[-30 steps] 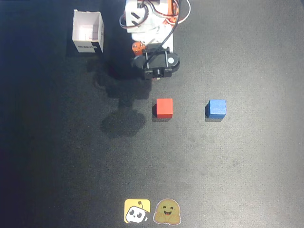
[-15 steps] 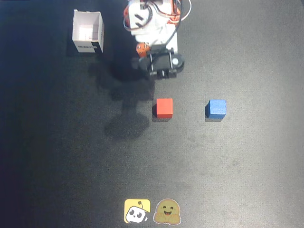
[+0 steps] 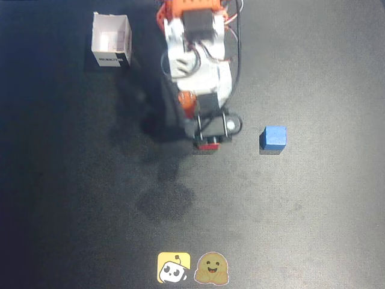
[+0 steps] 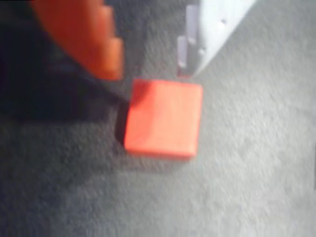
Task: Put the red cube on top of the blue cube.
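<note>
The red cube (image 4: 163, 118) sits flat on the dark desk (image 3: 313, 217), near its middle and a little toward the far edge where the arm (image 3: 195, 54) is mounted. Being a cube it has no long axis; in the overhead view its sides run square to the desk edges, while in the wrist view it appears slightly turned. From overhead only a thin red strip of it shows under the tool's front.

The tool (image 4: 148, 71) hangs over the red cube with its jaws apart: in the wrist view the orange finger (image 4: 86, 39) is near the cube's upper left corner and the white finger (image 4: 207, 34) near its upper right corner. That view is blurred, so I cannot tell whether either finger touches the cube.

The blue cube (image 3: 275, 136) lies to the right of the red one in the overhead view, well apart, also square to the desk edges, with bare desk between them. A white open box (image 3: 112, 40) stands toward the far left corner. Two stickers (image 3: 194, 268) lie at the near edge.
</note>
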### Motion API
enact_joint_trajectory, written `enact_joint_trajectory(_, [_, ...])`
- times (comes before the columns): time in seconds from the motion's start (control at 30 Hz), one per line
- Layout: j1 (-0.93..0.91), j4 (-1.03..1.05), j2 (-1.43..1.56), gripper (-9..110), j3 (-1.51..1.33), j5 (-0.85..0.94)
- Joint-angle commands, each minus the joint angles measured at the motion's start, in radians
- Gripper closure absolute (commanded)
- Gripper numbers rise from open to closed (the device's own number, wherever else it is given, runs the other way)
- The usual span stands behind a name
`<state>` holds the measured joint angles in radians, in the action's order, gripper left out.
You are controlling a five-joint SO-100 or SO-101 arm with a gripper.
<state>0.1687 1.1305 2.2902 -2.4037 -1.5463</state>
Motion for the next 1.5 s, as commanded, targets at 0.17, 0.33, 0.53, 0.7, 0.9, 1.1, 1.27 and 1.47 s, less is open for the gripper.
enact_joint_trajectory(0.17, [0.037, -0.091, -0.067, 86, 0.051, -0.061])
enact_joint_trajectory(0.33, [0.054, -0.141, -0.078, 85, 0.011, -0.104])
enact_joint_trajectory(0.53, [0.061, -0.222, -0.112, 85, -0.057, -0.137])
enact_joint_trajectory(0.7, [0.060, -0.273, -0.114, 85, -0.112, -0.141])
enact_joint_trajectory(0.9, [0.060, -0.344, -0.121, 85, -0.169, -0.150])
enact_joint_trajectory(1.1, [0.058, -0.434, -0.181, 85, -0.202, -0.150])
enact_joint_trajectory(1.27, [0.061, -0.489, -0.219, 85, -0.227, -0.163])
enact_joint_trajectory(1.47, [0.061, -0.514, -0.224, 86, -0.250, -0.172])
